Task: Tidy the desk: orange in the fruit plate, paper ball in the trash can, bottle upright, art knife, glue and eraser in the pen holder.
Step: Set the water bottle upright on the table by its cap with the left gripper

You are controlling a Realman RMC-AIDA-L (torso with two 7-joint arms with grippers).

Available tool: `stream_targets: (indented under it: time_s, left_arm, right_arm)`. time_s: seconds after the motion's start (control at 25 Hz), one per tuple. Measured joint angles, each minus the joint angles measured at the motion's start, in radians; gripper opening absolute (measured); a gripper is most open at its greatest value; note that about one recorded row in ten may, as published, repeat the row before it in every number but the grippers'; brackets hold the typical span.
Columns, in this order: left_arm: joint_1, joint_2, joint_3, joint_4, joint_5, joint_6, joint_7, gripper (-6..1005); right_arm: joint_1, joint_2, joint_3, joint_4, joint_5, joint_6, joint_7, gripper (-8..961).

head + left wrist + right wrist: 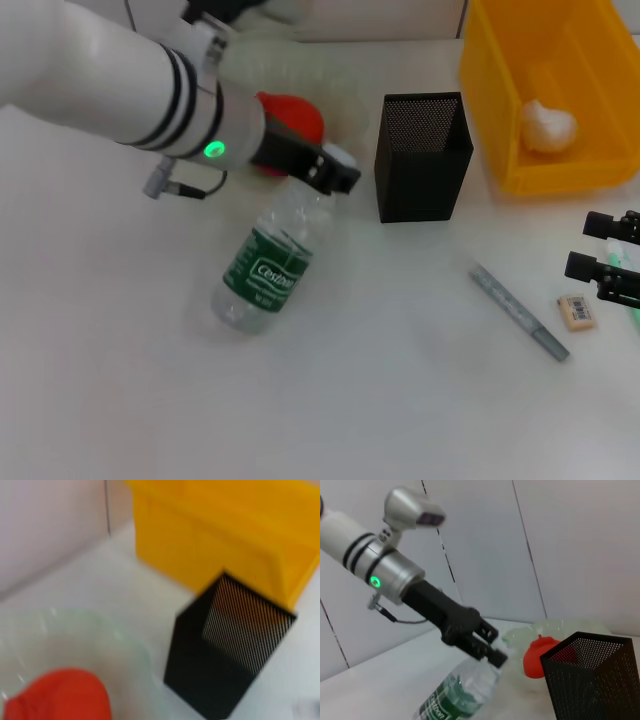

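Bottle (268,262) label reads "Cestbon", white script on a green band; it's a clear plastic water bottle held at a tilt mid-desk, cap end toward the far edge, base toward the near edge. Left gripper (338,168) is at the bottle's cap end, black fingers (492,652) closed around the neck/cap in the right wrist view. Green LED lit on the left wrist. Just behind the gripper is the orange (293,118), which reads more red-orange, sitting in the translucent glass fruit plate (300,60) near the far edge of the desk. Black mesh pen holder (423,155) stands upright just right of the plate, square section. Yellow plastic bin serving as the trash can (545,90) is at the far right corner with the white paper ball (547,126) inside. Grey art knife (518,311) lies flat on the desk's right half, angled, well apart from the holder. Eraser (577,311) with a barcode sticker, print unreadable, is near the right edge, just beside the knife's tip. Right gripper (610,255) is parked at the right edge above the eraser, its two black fingers spread apart; a green object sits under it, type unclear. Desk (400,400) is plain white; pale panelled wall behind.
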Motion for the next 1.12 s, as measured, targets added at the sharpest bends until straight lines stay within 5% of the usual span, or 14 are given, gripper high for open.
stream_targets:
  time_s: [0.12, 0.24, 0.48, 0.8, 1.12]
  left_arm:
    - [0.000, 0.000, 0.000, 0.000, 0.000, 0.000, 0.000, 447]
    - [0.120, -0.001, -0.036, 0.161, -0.003, -0.022, 0.060, 446]
    - [0.213, 0.000, -0.038, 0.247, -0.038, -0.074, 0.111, 445]
    - [0.384, 0.001, -0.128, 0.243, -0.394, -0.154, 0.412, 444]
    - [0.470, 0.001, -0.190, 0.179, -0.670, -0.150, 0.677, 444]
  right_arm:
    - [0.001, 0.002, 0.000, 0.000, 0.001, 0.004, 0.000, 676]
    - [0.004, 0.003, 0.000, 0.009, 0.002, 0.006, 0.000, 676]
    - [0.014, -0.001, 0.000, 0.030, 0.005, 0.012, 0.000, 676]
    - [0.034, 0.003, 0.000, 0.057, 0.007, 0.023, 0.007, 676]
    - [0.056, 0.004, 0.002, 0.079, 0.009, 0.023, 0.014, 676]
